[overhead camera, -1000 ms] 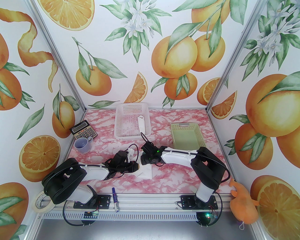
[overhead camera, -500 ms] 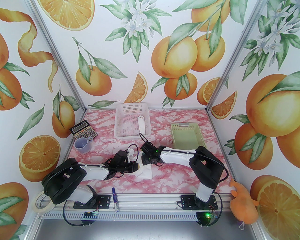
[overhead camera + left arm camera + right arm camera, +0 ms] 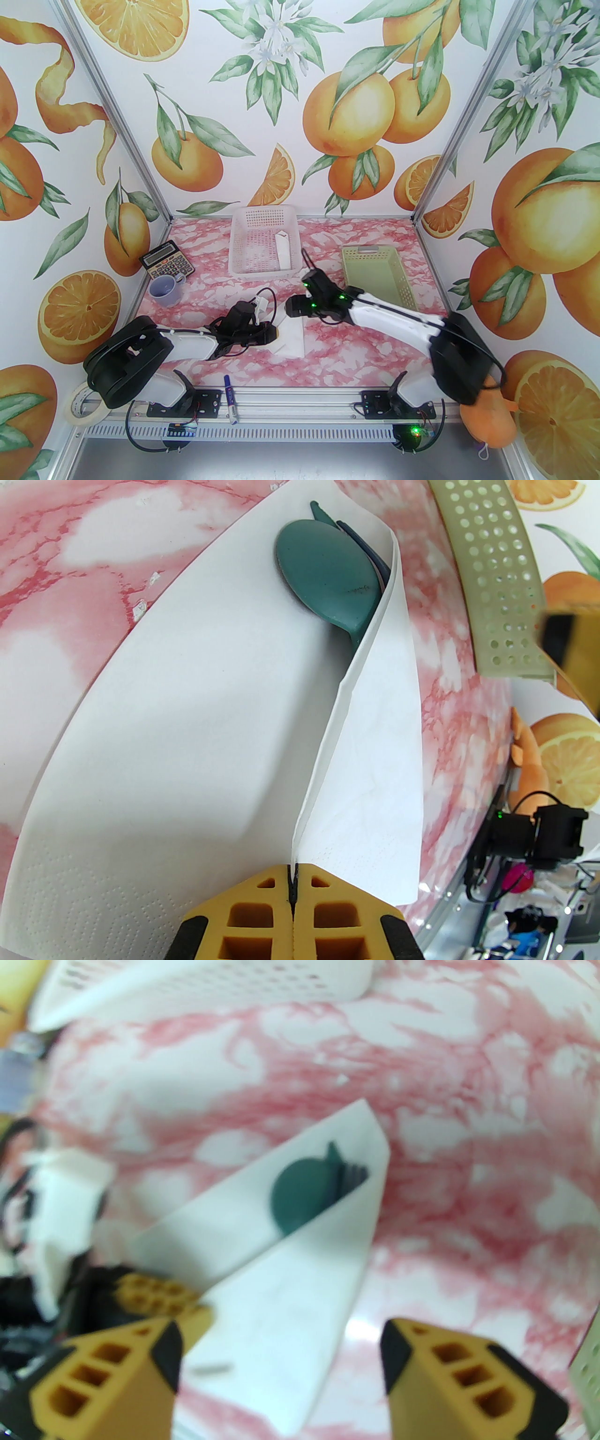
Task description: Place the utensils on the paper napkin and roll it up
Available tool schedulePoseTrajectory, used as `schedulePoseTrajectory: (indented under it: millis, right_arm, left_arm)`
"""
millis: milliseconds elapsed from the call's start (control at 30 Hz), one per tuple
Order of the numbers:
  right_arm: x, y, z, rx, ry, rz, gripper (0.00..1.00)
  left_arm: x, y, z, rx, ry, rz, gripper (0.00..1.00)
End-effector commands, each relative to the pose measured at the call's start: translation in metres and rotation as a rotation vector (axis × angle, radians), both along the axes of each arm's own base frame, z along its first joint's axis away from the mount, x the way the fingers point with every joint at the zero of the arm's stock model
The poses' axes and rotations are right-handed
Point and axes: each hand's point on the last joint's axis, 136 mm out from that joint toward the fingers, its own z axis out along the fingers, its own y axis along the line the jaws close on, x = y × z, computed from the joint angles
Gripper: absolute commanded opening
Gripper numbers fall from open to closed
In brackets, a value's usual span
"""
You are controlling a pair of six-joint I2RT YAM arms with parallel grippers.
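The white paper napkin (image 3: pixel 294 341) lies on the pink marbled table, with its right side folded up over the utensils. In the left wrist view a teal spoon (image 3: pixel 328 585) sticks out of the fold of the napkin (image 3: pixel 187 742), with more dark cutlery tips behind it. My left gripper (image 3: pixel 293 883) is shut on the folded napkin edge and shows in the top view as the left gripper (image 3: pixel 277 333). My right gripper (image 3: pixel 279 1363) hangs open above the napkin (image 3: pixel 290 1297) and spoon (image 3: pixel 295 1199), holding nothing. From above, the right gripper (image 3: pixel 289 311) is just behind the napkin.
A white mesh basket (image 3: pixel 262 274) with a white piece inside stands at the back. A pale green basket (image 3: pixel 375 272) is at the back right. A calculator (image 3: pixel 167 266) and mug (image 3: pixel 165 289) sit left. A marker pen (image 3: pixel 230 396), tape roll (image 3: pixel 82 405) and orange plush (image 3: pixel 487 422) are along the near rail.
The right arm has shifted a little to the right and its open gripper still hangs above the napkin. The left gripper still holds the napkin fold.
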Motion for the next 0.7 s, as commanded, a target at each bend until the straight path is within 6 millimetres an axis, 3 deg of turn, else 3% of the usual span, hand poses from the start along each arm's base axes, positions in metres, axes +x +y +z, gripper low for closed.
schedulePoseTrajectory:
  millis: [0,300,667]
  right_arm:
    - [-0.028,0.001,-0.005,0.186,0.129,-0.011,0.54]
    - [-0.075,-0.011,-0.035,0.342,0.301,-0.059,0.15]
    - [-0.096,0.008,-0.059,0.375,0.356,-0.025,0.08]
  left_arm:
    - [-0.014,0.023,-0.031,0.108,0.089,0.039,0.00]
    - [-0.013,0.024,-0.030,0.113,0.084,0.046,0.00]
    - [-0.012,0.026,-0.029,0.122,0.083,0.052,0.00]
